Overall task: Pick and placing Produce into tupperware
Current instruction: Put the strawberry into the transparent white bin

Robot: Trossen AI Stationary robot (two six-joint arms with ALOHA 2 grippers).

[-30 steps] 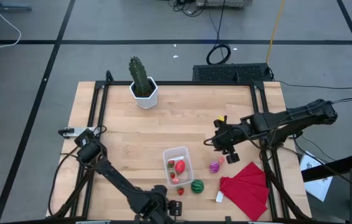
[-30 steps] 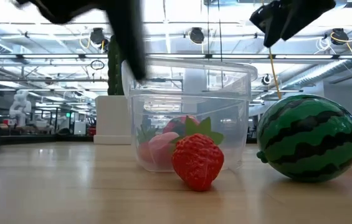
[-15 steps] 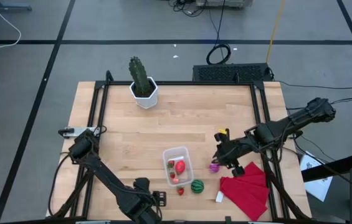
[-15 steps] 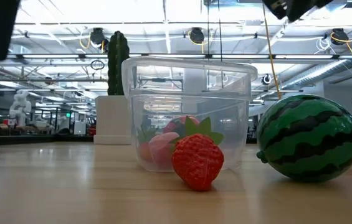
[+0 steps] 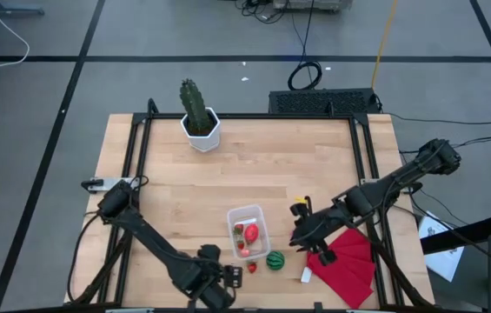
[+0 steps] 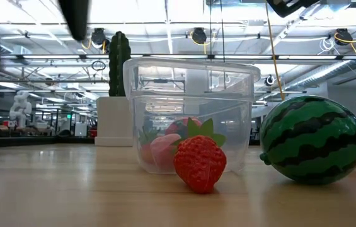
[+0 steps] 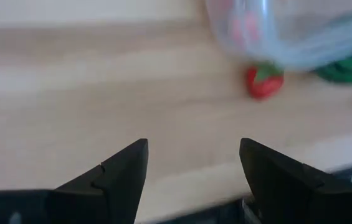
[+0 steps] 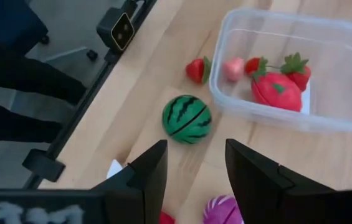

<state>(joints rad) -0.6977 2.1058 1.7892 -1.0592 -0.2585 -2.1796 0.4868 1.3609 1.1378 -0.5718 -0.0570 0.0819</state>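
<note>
The clear tupperware (image 5: 247,231) (image 8: 288,68) holds a big red piece (image 8: 276,89), a small strawberry (image 8: 297,67) and a pink bit (image 8: 233,68). A red strawberry (image 5: 251,268) (image 6: 200,162) and the green striped ball (image 5: 275,260) (image 8: 187,118) rest on the table by its near end. The purple piece (image 8: 222,210) lies right under my right gripper (image 8: 195,152) (image 5: 301,236), which is open and hovers right of the ball. My left gripper (image 7: 191,168) (image 5: 235,275) is open at the near edge, left of the strawberry (image 7: 264,81).
A tall green cactus in a white pot (image 5: 198,115) stands at the far left of the table. A red folded cloth (image 5: 348,265) lies at the near right corner, close under the right arm. Bare wood (image 5: 167,209) lies left of the container.
My right gripper has travelled toward the table's near edge, coming down over the purple piece beside the green ball. My left arm has swung left along the near edge and partly back. The produce and the container have stayed where they were.
</note>
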